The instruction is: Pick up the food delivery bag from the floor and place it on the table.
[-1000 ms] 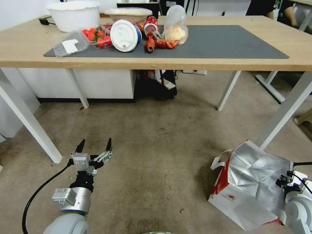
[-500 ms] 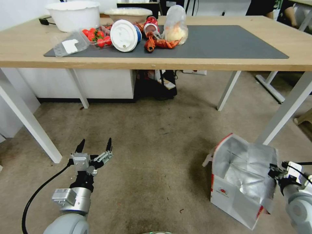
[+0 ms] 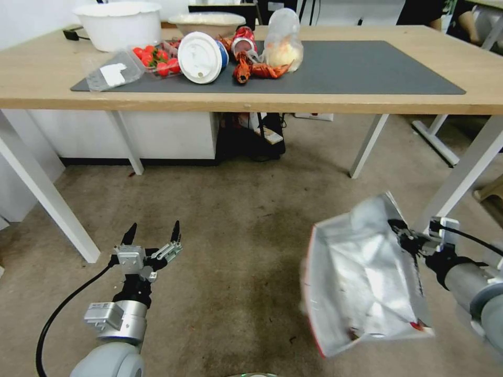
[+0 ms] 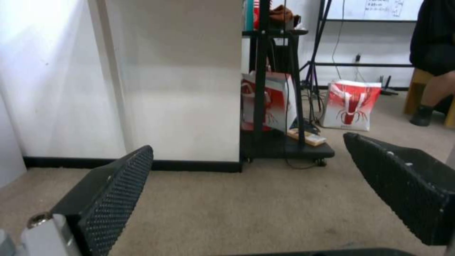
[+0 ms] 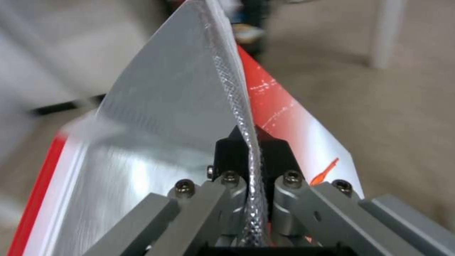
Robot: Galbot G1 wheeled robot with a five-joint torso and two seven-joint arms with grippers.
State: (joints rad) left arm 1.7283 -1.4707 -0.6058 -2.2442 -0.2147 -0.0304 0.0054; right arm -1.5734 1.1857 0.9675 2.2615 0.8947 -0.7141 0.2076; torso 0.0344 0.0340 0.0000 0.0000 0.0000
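Observation:
The food delivery bag (image 3: 361,283) hangs above the floor (image 3: 246,230) at the right, its open mouth of silver foil turned toward me and a thin red side panel showing. My right gripper (image 3: 401,230) is shut on the bag's upper rim. In the right wrist view the foil rim (image 5: 237,103) runs between the two closed fingers of that gripper (image 5: 249,142), red panel beside it. My left gripper (image 3: 152,233) is open low at the left, nothing between its fingers (image 4: 113,188). The table (image 3: 42,89) with its dark grey mat (image 3: 367,68) stands ahead.
On the mat's left half lie a clear box of tomatoes (image 3: 154,57), a tipped white-lidded cup (image 3: 201,56), red crayfish (image 3: 251,68) and a clear food bag (image 3: 283,44). A white bowl (image 3: 119,23) stands behind. White table legs (image 3: 456,183) rise beside the bag.
The right gripper has lifted the bag off the floor, up and to the left, and the bag has tipped so its foil mouth faces me. The left arm has stayed still.

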